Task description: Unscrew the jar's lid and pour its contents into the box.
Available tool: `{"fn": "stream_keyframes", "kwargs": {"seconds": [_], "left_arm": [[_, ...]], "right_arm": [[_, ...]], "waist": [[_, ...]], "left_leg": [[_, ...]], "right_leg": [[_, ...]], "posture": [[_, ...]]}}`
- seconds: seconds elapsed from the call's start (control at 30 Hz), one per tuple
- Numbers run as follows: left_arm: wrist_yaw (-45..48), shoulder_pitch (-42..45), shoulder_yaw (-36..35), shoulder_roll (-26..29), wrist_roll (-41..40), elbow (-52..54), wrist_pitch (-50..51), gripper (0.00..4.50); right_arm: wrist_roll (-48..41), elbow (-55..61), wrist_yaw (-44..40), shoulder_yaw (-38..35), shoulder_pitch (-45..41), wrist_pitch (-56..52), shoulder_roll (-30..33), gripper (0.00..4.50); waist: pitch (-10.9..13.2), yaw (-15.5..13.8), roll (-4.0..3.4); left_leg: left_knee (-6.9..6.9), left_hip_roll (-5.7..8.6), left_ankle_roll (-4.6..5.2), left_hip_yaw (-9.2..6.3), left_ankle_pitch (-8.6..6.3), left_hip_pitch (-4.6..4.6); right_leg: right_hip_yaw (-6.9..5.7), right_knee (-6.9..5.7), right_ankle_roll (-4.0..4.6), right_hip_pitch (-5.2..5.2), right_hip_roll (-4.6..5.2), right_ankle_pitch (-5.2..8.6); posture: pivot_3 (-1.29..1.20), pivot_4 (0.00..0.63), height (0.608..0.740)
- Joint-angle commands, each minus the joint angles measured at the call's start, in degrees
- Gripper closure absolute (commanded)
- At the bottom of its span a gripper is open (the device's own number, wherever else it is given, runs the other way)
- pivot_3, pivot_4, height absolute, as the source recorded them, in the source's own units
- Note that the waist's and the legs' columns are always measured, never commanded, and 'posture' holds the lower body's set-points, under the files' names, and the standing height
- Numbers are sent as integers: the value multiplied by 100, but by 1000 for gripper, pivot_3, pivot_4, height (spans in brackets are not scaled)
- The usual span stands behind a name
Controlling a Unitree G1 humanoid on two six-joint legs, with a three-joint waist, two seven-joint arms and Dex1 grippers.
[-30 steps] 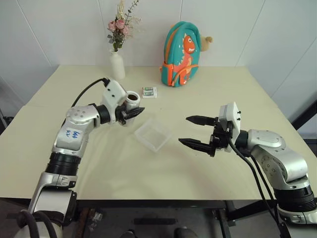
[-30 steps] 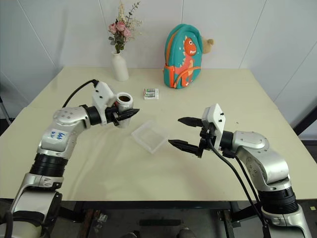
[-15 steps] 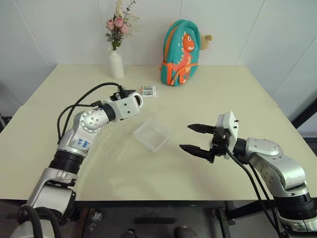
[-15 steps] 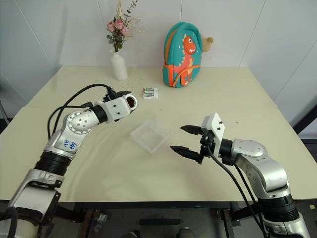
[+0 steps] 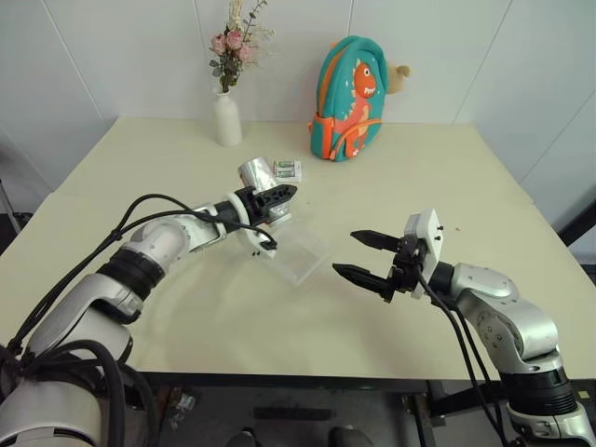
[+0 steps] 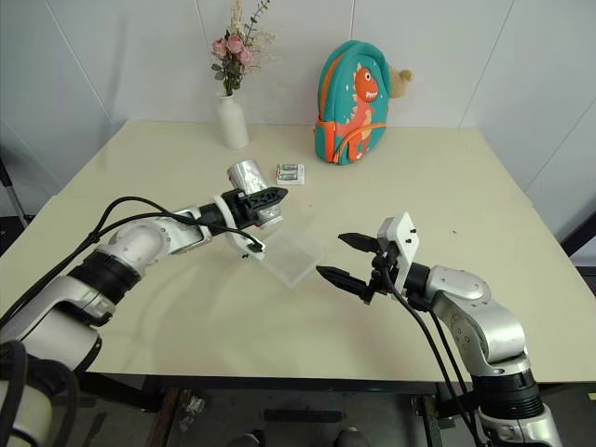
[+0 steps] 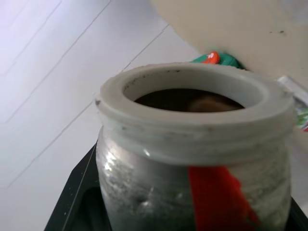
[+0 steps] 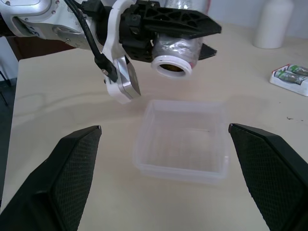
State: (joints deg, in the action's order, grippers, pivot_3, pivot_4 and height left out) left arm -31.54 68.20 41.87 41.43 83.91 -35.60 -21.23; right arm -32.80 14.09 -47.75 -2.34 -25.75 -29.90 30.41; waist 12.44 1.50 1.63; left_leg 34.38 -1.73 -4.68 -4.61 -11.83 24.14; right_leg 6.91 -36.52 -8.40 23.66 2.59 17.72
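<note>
The left arm is reaching in from the near left across the bench [image 5: 140, 307], its left end effector [image 5: 273, 200] pinching the jar [image 5: 257, 175] and holding it tipped on its side just above the far-left edge of the box [image 5: 300, 253]. The jar's open mouth is facing the right end effector [image 5: 364, 255] and slightly down, with no lid on it. The right arm is coming in from the near right, roughly level, its two black fingers spread wide and gripping nothing, just right of the box.

In the left wrist view something dark is sitting inside the jar's mouth, probably the contents [image 7: 190, 100], though single pellets are hard to make out. A red mark is running down the jar's silver side. The one clear box is lying on the bench and is looking empty.

Along the far side are standing one white vase [image 5: 227, 121] with flowers and one teal backpack [image 5: 351, 98]; one small white-and-green packet [image 5: 287, 170] is lying just beyond the jar
</note>
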Motion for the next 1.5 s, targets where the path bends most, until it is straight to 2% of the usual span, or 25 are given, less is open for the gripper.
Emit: {"fn": "stream_keyframes", "kwargs": {"seconds": [0.03, 0.2, 0.23, 0.4, 0.47, 0.6, 0.7, 0.73, 0.8, 0.87, 0.9, 1.03, 1.1, 1.17, 1.23, 1.33, 1.5], "left_arm": [[-336, 378, 89, -54, 302, -151, 316, 2241], [-303, 385, 226, 39, 486, 116, 422, 2241], [-28, 362, 230, 22, 406, 74, 344, 2241], [145, 83, -34, 178, -41, 470, 103, 2241], [412, -68, -262, 263, -450, 538, -64, 2241], [1337, -438, -940, 359, -1849, 447, -510, 2241], [3282, -988, -2249, -100, -4553, 354, -30, 2241], [3815, -1120, -2553, -247, -5158, 405, 238, 2241], [4939, -1255, -3511, -767, -6608, 477, 1843, 2241], [4949, -1054, -4609, -1118, -7576, 204, 3658, 2241], [4878, -999, -4840, -1169, -7741, 194, 4113, 2241], [4728, -961, -5526, -972, -8263, -303, 4255, 2241], [4347, -983, -5936, -857, -8475, -765, 4018, 2241], [4062, -1089, -6050, -697, -8463, -1207, 3426, 2241], [4402, -1161, -6388, -698, -8915, -1559, 2946, 2241], [4648, -1311, -6316, -610, -8911, -1959, 2287, 2241], [4536, -1522, -6315, -576, -8914, -2365, 1776, 2241]], "right_arm": [[-109, 121, 133, -108, 31, 76, -162, 32], [-63, 39, 138, -62, 14, 107, -315, 32], [-44, -6, 123, -56, -7, 119, -326, 32], [19, -178, 71, -54, -90, 193, -350, 32], [33, -206, 54, -48, -68, 228, -338, 32], [46, -199, 26, -41, 6, 230, -303, 32], [75, -169, -43, -41, 68, 200, -223, 32], [62, -163, -52, -54, 75, 187, -213, 32], [51, -164, -73, -72, 51, 172, -174, 32], [107, -149, -169, -43, 32, 202, -64, 32], [122, -145, -195, -34, 29, 212, -35, 32], [181, -139, -404, -15, -22, 265, 168, 32], [238, -179, -468, -11, -74, 315, 239, 32], [294, -214, -525, 4, -119, 344, 276, 32], [262, -204, -539, 0, -157, 311, 283, 32], [238, -187, -577, 15, -196, 292, 302, 32], [208, -99, -536, -20, -207, 228, 320, 32]], "waist": [[0, 22, 0], [0, 31, 0], [0, 25, 0], [0, 12, 0], [0, 14, 0], [0, 28, 0], [-2, 13, -3], [-2, 12, -3], [-2, 13, -3], [-1, 20, -1], [0, 36, -1], [-1, 170, -1], [-1, 186, -1], [-1, 202, -1], [-1, 187, 0], [-1, 161, 0], [-2, 127, 2]], "left_leg": [[-1, 0, 0, 0, 0, 0], [-7, -1, 0, 1, 0, -6], [-7, -1, 0, 1, 0, -5], [-5, -1, -1, 1, 1, -5], [-4, -1, -1, 1, 1, -4], [1, -1, -1, 1, 1, -8], [10, -1, 2, 2, 4, -11], [19, -2, 2, 2, 4, -9], [37, -1, 2, 2, 4, -8], [63, -1, 4, -3, 3, -6], [71, -1, 5, -3, 3, -6], [76, -1, 9, -14, 6, -17], [75, -1, 8, -19, 7, -24], [75, -1, 8, -20, 7, -25], [75, -1, 7, -20, 7, -27], [74, -1, 6, -20, 8, -25], [75, 0, 5, -20, 8, -21]], "right_leg": [[0, 0, -1, 0, 0, 0], [1, -9, -1, 4, -1, 1], [1, -10, -1, 4, -1, 1], [1, -12, -1, 4, 0, 1], [1, -15, -1, 4, 0, 1], [2, -33, 2, 7, -1, 3], [1, -46, 4, 4, 0, 4], [-1, -49, 5, 4, 0, 4], [-2, -59, 6, 1, 0, 3], [-6, -77, 6, -2, -2, 4], [-6, -84, 5, -4, -2, 3], [-11, -92, 4, -10, -3, 2], [-14, -96, 4, -14, -4, 2], [-14, -99, 4, -13, -3, 2], [-14, -99, 4, -14, -3, 1], [-16, -97, 5, -15, -2, 1], [-17, -92, 6, -17, -1, 1]], "posture": [[0, 150, 740], [0, 150, 740], [0, 150, 740], [0, 150, 740], [0, 150, 740], [0, 150, 740], [0, 150, 740], [0, 150, 740], [0, 150, 740], [0, 150, 740], [0, 150, 740], [0, 150, 740], [0, 150, 740], [0, 150, 740], [0, 150, 740], [0, 150, 740], [0, 150, 740]]}}
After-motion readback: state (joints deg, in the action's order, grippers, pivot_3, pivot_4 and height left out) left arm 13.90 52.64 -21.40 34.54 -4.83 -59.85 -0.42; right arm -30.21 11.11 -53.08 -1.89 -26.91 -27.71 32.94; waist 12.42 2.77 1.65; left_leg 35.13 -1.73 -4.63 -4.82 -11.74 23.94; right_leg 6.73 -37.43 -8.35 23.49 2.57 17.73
